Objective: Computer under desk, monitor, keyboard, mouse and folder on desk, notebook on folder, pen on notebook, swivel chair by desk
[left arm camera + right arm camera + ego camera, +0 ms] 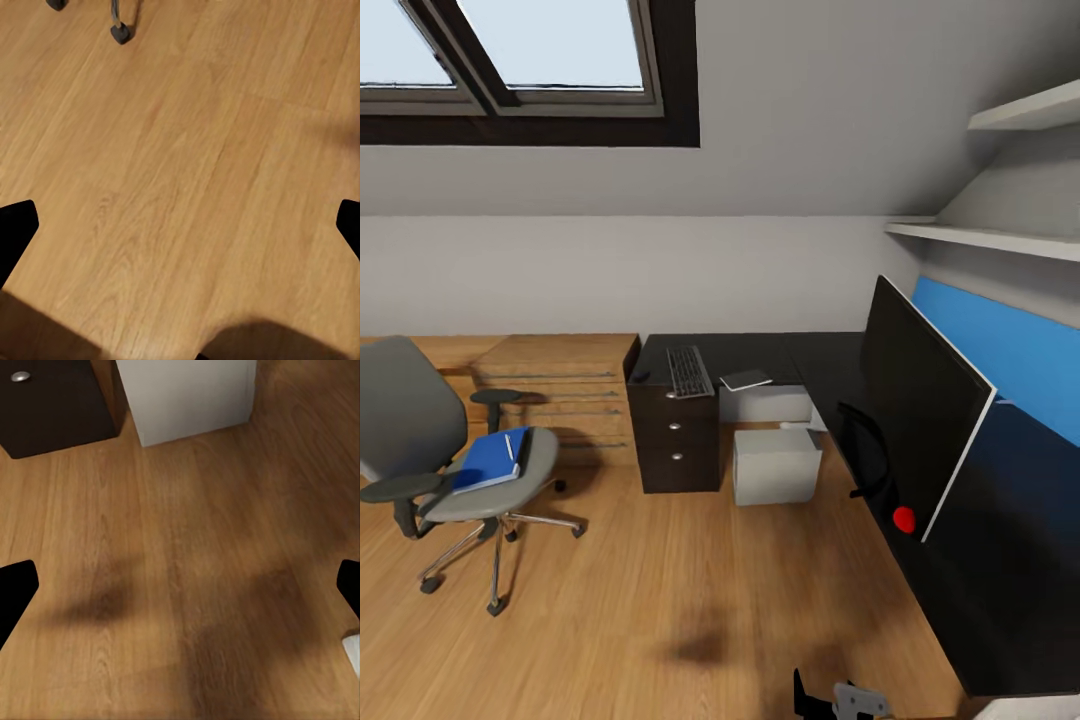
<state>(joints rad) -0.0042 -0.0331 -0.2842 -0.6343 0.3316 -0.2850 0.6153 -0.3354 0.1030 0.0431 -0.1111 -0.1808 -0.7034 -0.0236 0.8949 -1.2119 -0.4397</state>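
Note:
The grey swivel chair (420,440) stands on the wood floor at the left, apart from the black desk (760,352). On its seat lies the blue folder (490,460) with a slim white pen (510,446) on top. The keyboard (688,371) and the light notebook (746,380) lie on the desk's far wing, and a small dark mouse (641,377) sits left of the keyboard. The monitor (920,400) stands on the right wing. The grey computer (775,466) sits under the desk. My left gripper (180,229) and right gripper (180,589) hang open over bare floor.
A black drawer unit (678,440) stands under the keyboard, next to the computer (187,394). An oak dresser (560,390) sits behind the chair. A blue panel (1010,350) and white shelves (990,238) line the right wall. A chair caster (120,31) shows near my left gripper.

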